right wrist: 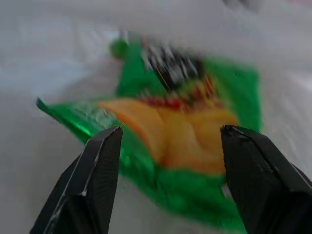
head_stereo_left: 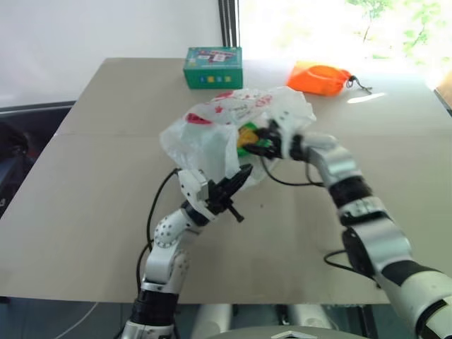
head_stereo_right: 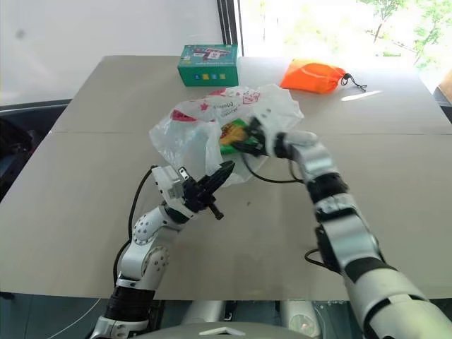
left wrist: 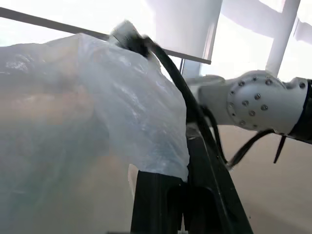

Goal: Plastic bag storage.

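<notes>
Your left gripper was clamped on the thin translucent white plastic bag; your right gripper stood apart before the shiny green chip packet inside.

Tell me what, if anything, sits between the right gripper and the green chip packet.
Nothing visible does. The right gripper faces the chip packet with open jaws and no film or other thing across the gap. The packet lies inside the plastic bag, whose edge the left gripper pinches.
</notes>
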